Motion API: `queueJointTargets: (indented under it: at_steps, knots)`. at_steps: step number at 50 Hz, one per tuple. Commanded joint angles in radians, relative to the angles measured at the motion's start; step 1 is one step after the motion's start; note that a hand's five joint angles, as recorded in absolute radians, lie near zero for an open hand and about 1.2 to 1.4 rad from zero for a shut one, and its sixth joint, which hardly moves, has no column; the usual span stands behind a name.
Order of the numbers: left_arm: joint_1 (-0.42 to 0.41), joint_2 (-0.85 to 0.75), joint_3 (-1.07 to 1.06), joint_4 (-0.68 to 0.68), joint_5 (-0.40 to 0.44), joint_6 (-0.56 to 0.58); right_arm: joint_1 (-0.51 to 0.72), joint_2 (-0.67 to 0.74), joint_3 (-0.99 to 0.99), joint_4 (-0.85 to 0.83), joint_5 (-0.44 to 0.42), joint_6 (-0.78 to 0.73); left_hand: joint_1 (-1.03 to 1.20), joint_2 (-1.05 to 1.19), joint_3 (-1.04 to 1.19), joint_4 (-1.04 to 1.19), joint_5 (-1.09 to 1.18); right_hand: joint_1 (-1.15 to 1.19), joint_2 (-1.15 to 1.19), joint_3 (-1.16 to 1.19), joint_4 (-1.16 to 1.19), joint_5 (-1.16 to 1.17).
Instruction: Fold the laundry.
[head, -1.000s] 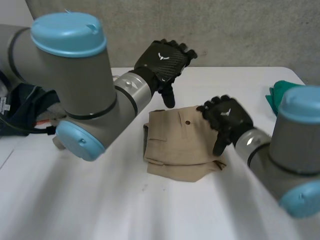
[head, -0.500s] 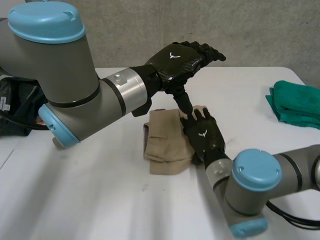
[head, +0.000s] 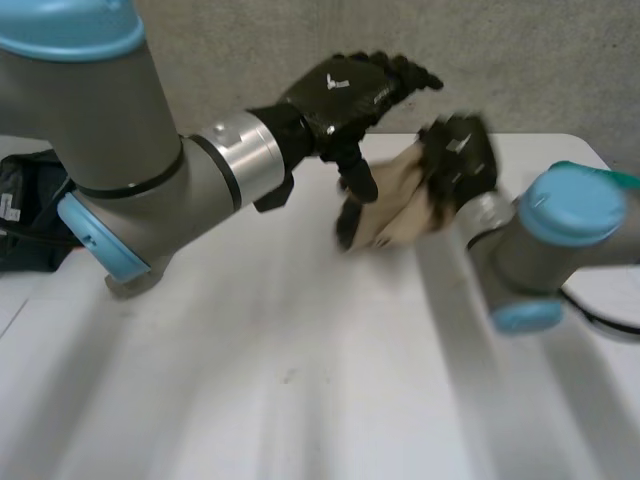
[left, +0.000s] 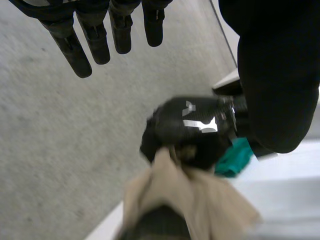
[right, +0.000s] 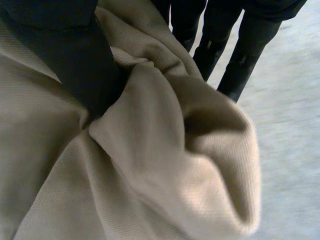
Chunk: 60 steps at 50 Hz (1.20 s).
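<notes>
The tan folded trousers (head: 392, 202) hang bunched above the white table (head: 300, 380), near its far side. My right hand (head: 458, 158) is shut on them from the right. In the right wrist view its thumb (right: 70, 55) and fingers (right: 225, 45) pinch a thick fold of the tan cloth (right: 165, 165). My left hand (head: 345, 92) hovers just left of the bundle, open, with fingers straight and thumb pointing down. The left wrist view shows its straight fingers (left: 95, 35) above my right hand (left: 192, 132) and the cloth (left: 200, 205).
A folded green cloth (left: 235, 157) lies at the table's far right, behind my right arm (head: 560, 240). A dark bag (head: 25, 215) sits off the table's left edge. A grey wall stands behind the table.
My right hand has closed on the tan trousers and lifted them off the table toward the far side. The left hand stays open near the bundle.
</notes>
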Motion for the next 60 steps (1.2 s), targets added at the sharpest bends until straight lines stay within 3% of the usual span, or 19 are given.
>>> queueJointTargets:
  at_steps: [1, 9, 14, 17, 22, 25, 29, 32, 33, 35, 36, 40, 46, 51, 54, 55, 60]
  knots:
    - [0.002, 0.043, 0.046, 0.031, -0.021, -0.028, -0.178, -0.036, -0.153, -0.087, -0.009, 0.106, 0.011, -0.013, -0.014, -0.006, -0.026, 0.331, 0.23, 0.235, 0.202, 0.323]
    - [-0.003, 0.047, 0.039, 0.049, -0.017, -0.094, -0.413, 0.054, -0.236, -0.249, -0.129, 0.226, 0.011, -0.013, -0.014, -0.006, -0.026, 0.331, 0.23, 0.235, 0.202, 0.323]
    - [-0.009, 0.041, 0.022, 0.049, -0.019, -0.095, -0.549, 0.229, -0.307, -0.302, -0.23, 0.235, 0.014, -0.01, -0.011, -0.003, -0.023, 0.331, 0.23, 0.235, 0.202, 0.323]
    - [-0.02, 0.037, 0.012, 0.051, -0.019, -0.094, -0.596, 0.319, -0.345, -0.321, -0.285, 0.24, 0.014, -0.01, -0.011, -0.003, -0.023, 0.331, 0.23, 0.235, 0.202, 0.323]
    - [-0.041, 0.012, 0.006, 0.051, -0.022, -0.091, -0.691, 0.493, -0.397, -0.33, -0.464, 0.284, 0.014, -0.01, -0.011, -0.003, -0.023, 0.331, 0.23, 0.235, 0.202, 0.323]
    - [-0.05, -0.002, 0.006, 0.051, -0.024, -0.089, -0.721, 0.545, -0.405, -0.332, -0.558, 0.32, 0.014, -0.01, -0.011, -0.003, -0.023, 0.331, 0.23, 0.235, 0.202, 0.323]
    - [-0.055, -0.013, 0.006, 0.052, -0.024, -0.089, -0.751, 0.565, -0.413, -0.332, -0.607, 0.34, 0.017, -0.007, -0.008, 0.0, -0.021, 0.331, 0.23, 0.235, 0.202, 0.323]
    - [-0.064, -0.019, 0.008, 0.052, -0.024, -0.088, -0.761, 0.561, -0.411, -0.327, -0.607, 0.341, 0.017, -0.007, -0.008, 0.0, -0.021, 0.331, 0.23, 0.235, 0.202, 0.323]
    - [-0.064, -0.019, 0.008, 0.052, -0.024, -0.088, -0.767, 0.553, -0.402, -0.319, -0.607, 0.341, 0.017, -0.007, -0.008, 0.0, -0.021, 0.141, 0.039, 0.044, 0.012, 0.132]
    - [-0.067, -0.019, 0.008, 0.052, -0.024, -0.089, -0.769, 0.538, -0.387, -0.309, -0.606, 0.341, 0.017, -0.007, -0.008, 0.0, -0.021, -0.778, -0.88, -0.874, -0.907, -0.786]
    - [-0.069, -0.019, 0.008, 0.052, -0.024, -0.089, -0.769, 0.524, -0.381, -0.301, -0.606, 0.341, 0.017, -0.007, -0.008, 0.0, -0.021, -0.89, -0.992, -0.987, -1.019, -0.899]
    - [-0.078, -0.017, 0.011, 0.052, -0.024, -0.089, -0.769, 0.417, -0.301, -0.208, -0.598, 0.34, 0.017, -0.007, -0.008, 0.0, -0.021, -0.89, -0.992, -0.987, -1.019, -0.899]
    - [-0.083, -0.01, 0.005, 0.051, -0.024, -0.089, -0.838, 0.209, -0.198, 0.101, -0.595, 0.298, 0.017, -0.007, -0.008, 0.0, -0.021, -0.89, -0.992, -0.987, -1.019, -0.899]
    - [-0.095, -0.003, -0.007, 0.051, -0.025, -0.089, -0.899, 0.093, -0.189, 0.394, -0.545, 0.101, 0.017, -0.007, -0.008, 0.0, -0.021, -0.89, -0.992, -0.987, -1.019, -0.899]
    - [-0.095, 0.017, -0.011, 0.054, -0.027, -0.092, -0.919, 0.022, -0.197, 0.529, -0.433, -0.102, 0.017, -0.007, -0.008, 0.0, -0.021, -0.89, -0.992, -0.987, -1.019, -0.899]
    - [-0.092, 0.023, -0.009, 0.055, -0.028, -0.092, -0.915, -0.014, -0.197, 0.543, -0.357, -0.192, 0.017, -0.007, -0.008, 0.0, -0.021, -0.89, -0.992, -0.987, -1.019, -0.899]
    - [-0.066, 0.058, 0.029, 0.064, -0.109, -0.092, -0.838, -0.084, -0.186, 0.44, -0.204, -0.273, 0.008, -0.016, -0.017, -0.009, -0.029, -0.89, -0.992, -0.987, -1.019, -0.899]
